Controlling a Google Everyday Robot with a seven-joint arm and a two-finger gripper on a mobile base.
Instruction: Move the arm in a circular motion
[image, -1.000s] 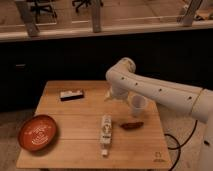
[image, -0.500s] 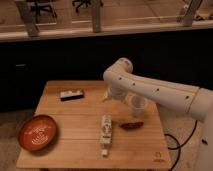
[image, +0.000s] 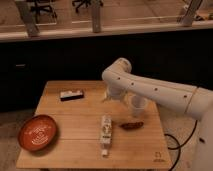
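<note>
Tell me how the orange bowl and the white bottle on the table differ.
The orange bowl is round and wide; the white bottle is long and narrow. The bowl sits upright at a near corner; the bottle lies on its side nearer the middle. Both rest on the table, apart from the gripper, which hangs under the elbow of the arm over the table's back.

1. The arm (image: 155, 91) reached in from the right over the table's (image: 75, 117) far half.
2. The gripper (image: 110, 96) hung below its elbow, right of a flat box (image: 71, 94).
3. A bowl (image: 38, 132) sat front left, a bottle (image: 105, 132) lay mid-table, and a small pod (image: 131, 125) lay just right of it.
</note>
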